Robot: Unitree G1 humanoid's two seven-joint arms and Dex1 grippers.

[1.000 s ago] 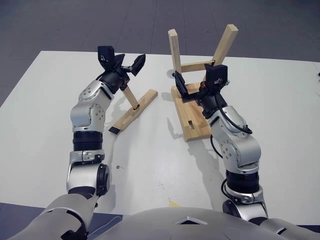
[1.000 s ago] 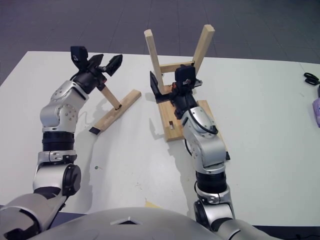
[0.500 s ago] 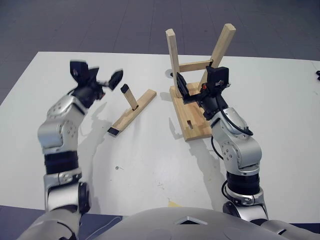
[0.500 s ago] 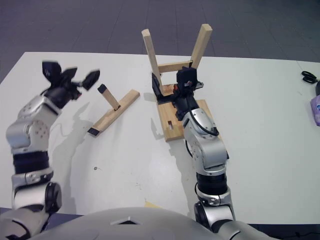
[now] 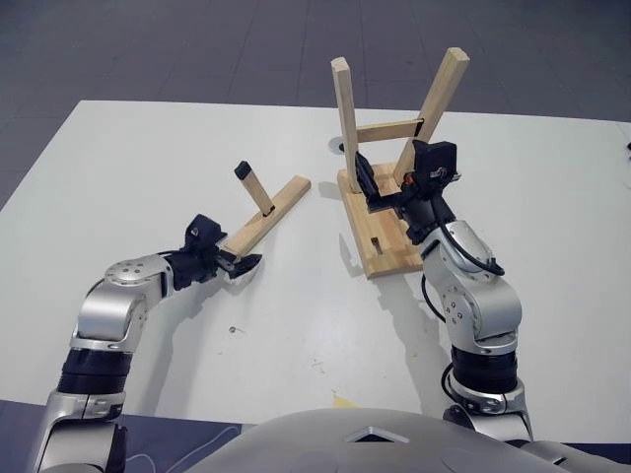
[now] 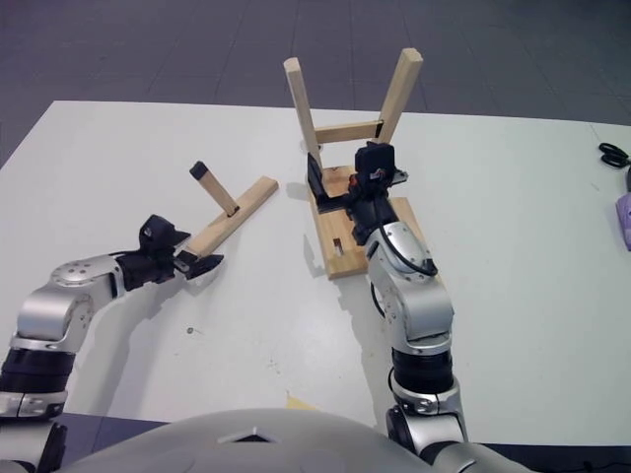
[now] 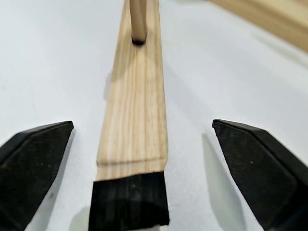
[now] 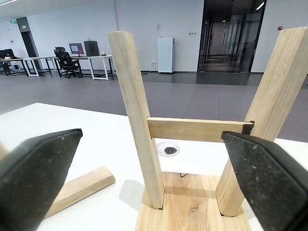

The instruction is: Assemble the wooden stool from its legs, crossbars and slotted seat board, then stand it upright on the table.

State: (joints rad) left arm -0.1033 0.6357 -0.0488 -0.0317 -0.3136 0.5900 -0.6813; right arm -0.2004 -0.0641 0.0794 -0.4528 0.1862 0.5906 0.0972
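White table (image 5: 148, 177), round cable port (image 8: 168, 149), office desks (image 8: 91, 60), white cabinet (image 8: 165, 55), dark floor (image 5: 197, 49)

Black-tipped end of the loose leg (image 7: 134, 144) sits right between the spread fingers (image 7: 33, 163) — touching neither.

I can read no text, number or label here. In the room behind the stool legs (image 8: 137, 120) I see two small lit signs. One green sign (image 8: 226, 20) hangs just over the glass door (image 8: 231, 43). The other green sign (image 8: 14, 21) is well apart from this door, high up near the desks (image 8: 38, 65). Both are too small for me to tell what is written on them.
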